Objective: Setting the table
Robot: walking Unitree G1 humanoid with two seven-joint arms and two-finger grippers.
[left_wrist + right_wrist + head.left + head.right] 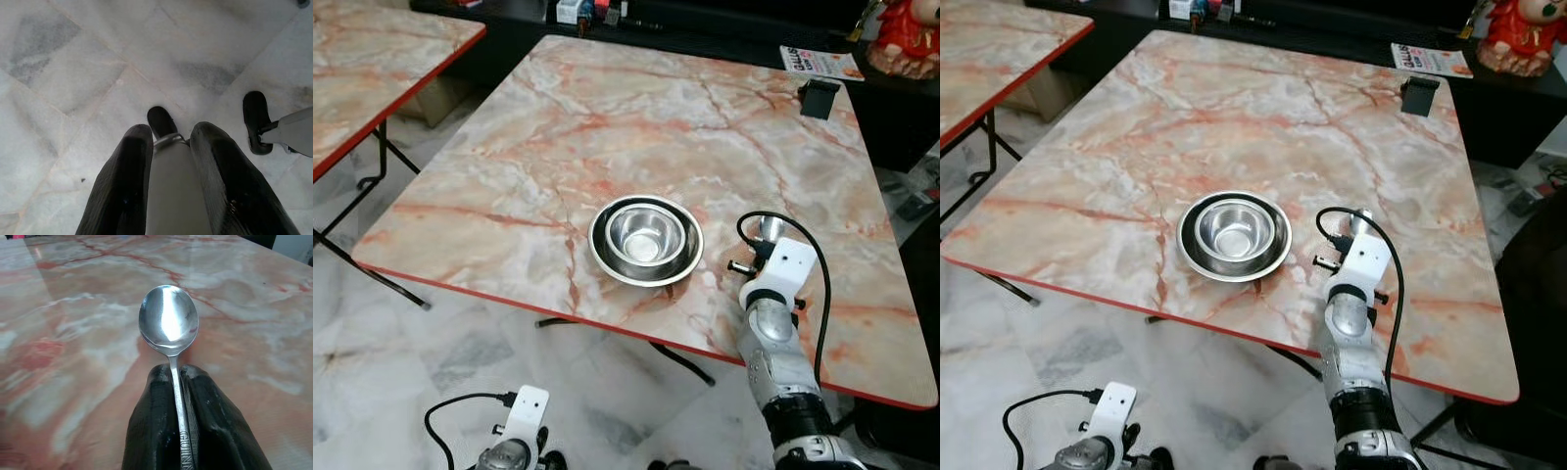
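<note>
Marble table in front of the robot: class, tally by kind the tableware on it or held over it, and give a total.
Steel bowls: 2, a small bowl nested inside a large bowl on the table.
Spoons: 1, the spoon clamped in the right gripper just above the tabletop.
Total: 3

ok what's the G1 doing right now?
Setting the table. The right gripper is shut on a metal spoon, held just over the marble-pattern table, to the right of a steel bowl nested in a larger steel dish. The left gripper hangs low over the tiled floor, holding nothing.
</note>
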